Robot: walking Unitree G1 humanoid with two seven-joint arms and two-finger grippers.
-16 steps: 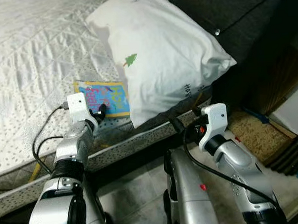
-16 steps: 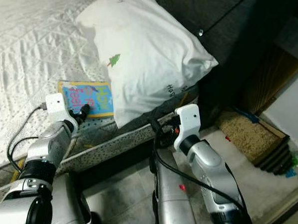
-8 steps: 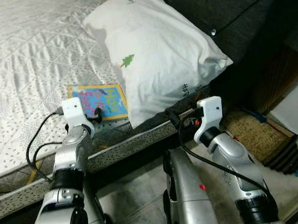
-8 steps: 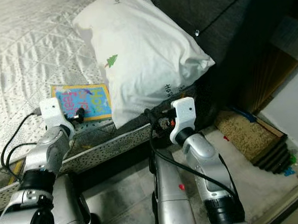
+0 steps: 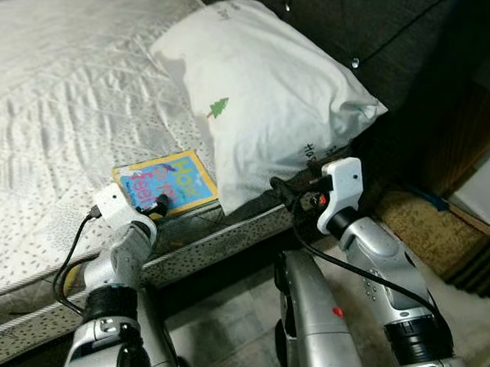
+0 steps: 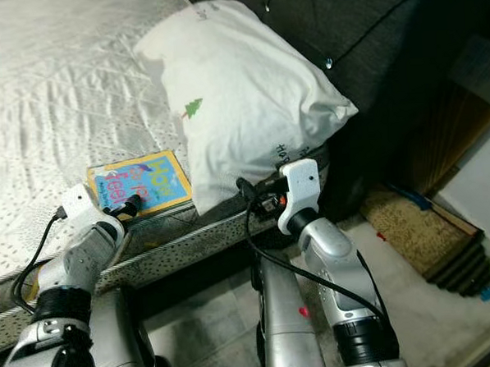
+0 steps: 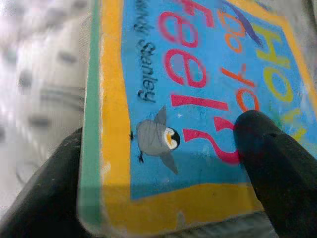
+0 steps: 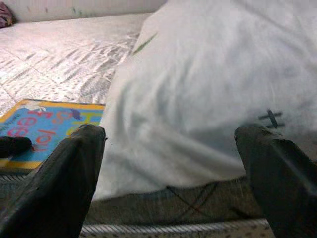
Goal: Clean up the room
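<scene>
A children's board book [image 5: 164, 181] with a blue cover and yellow border lies flat on the bed, close to the near edge and beside a large white pillow [image 5: 266, 108]. My left gripper [image 5: 152, 209] is open at the book's near corner. In the left wrist view one finger [image 7: 267, 163] rests on the cover [image 7: 198, 99], and the other sits low beside the green spine. My right gripper [image 5: 291, 196] is open at the mattress edge, just before the pillow's lower corner [image 8: 208, 99].
The white quilted mattress [image 5: 53, 119] stretches left and away. A dark padded headboard [image 5: 385, 28] stands behind the pillow. On the tiled floor [image 5: 219, 316] at right lies a brown woven mat on stacked boards [image 5: 432, 231]. The speckled bed side [image 5: 207, 243] runs between my arms.
My left gripper has dropped lower and now straddles the book's near corner. My right gripper has moved closer to the pillow. The camera has shifted a little.
</scene>
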